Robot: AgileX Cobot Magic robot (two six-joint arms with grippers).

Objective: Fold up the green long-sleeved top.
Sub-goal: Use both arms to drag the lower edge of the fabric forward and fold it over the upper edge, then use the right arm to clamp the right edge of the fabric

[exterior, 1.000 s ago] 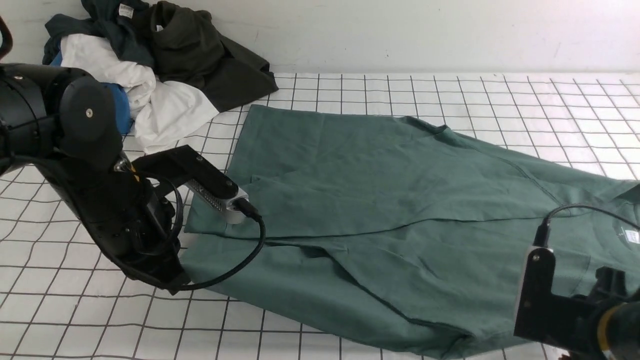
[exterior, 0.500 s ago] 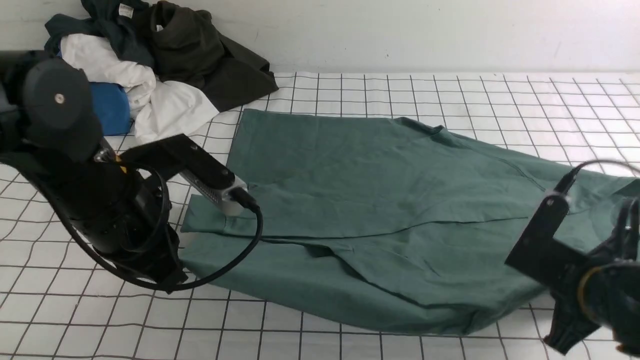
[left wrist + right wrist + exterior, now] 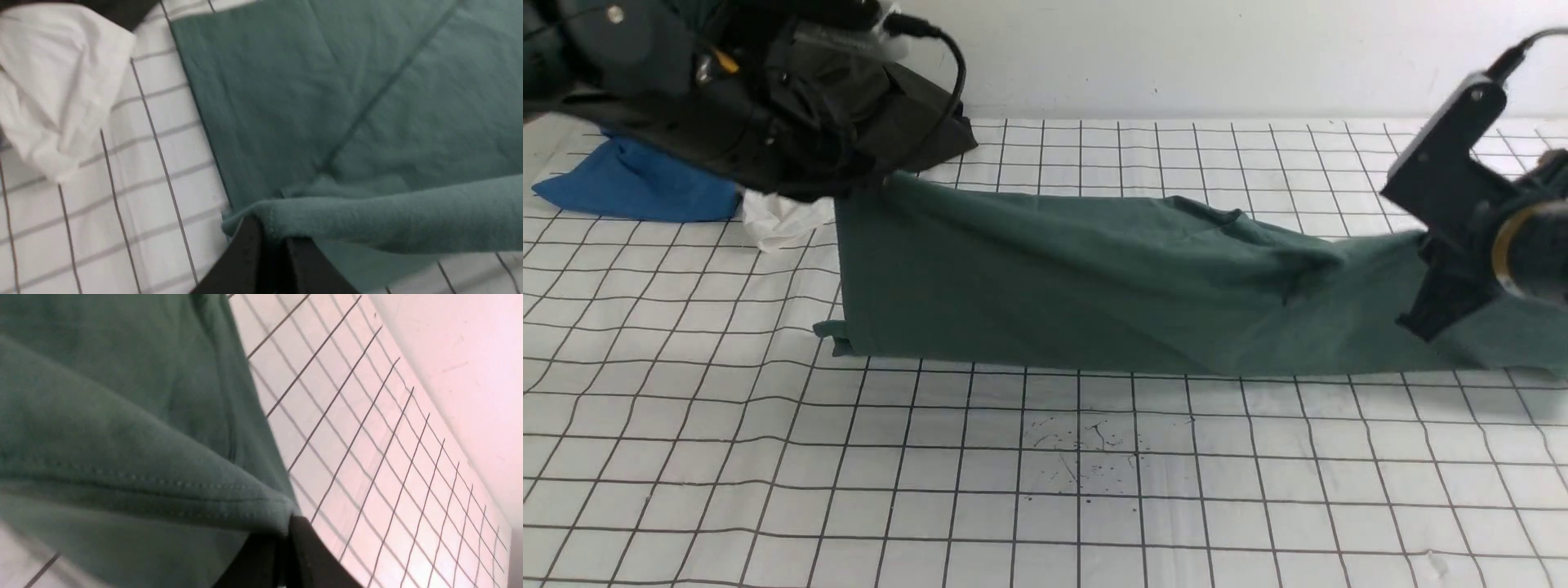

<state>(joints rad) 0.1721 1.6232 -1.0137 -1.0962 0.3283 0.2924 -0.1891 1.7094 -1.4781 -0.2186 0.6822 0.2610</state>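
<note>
The green long-sleeved top [image 3: 1094,278] lies across the far half of the table as a long band, its near edge lifted and doubled back over the rest. My left gripper [image 3: 271,241] is shut on the top's hemmed corner [image 3: 286,220] at the band's far left end, near the clothes pile. My right gripper [image 3: 286,535] is shut on a stitched edge of the top [image 3: 163,486] at the band's right end, held above the table. In the front view both grippers' fingertips are hidden behind the arms.
A pile of clothes sits at the back left: a dark olive-black garment [image 3: 915,131], a white cloth [image 3: 784,220] and a blue cloth [image 3: 629,184]. The white gridded table [image 3: 1045,474] ends at a white wall behind.
Both arms have swung from the near side to the far side, carrying the top's near edge up and over. The top has gone from spread flat to a narrower doubled band.
</note>
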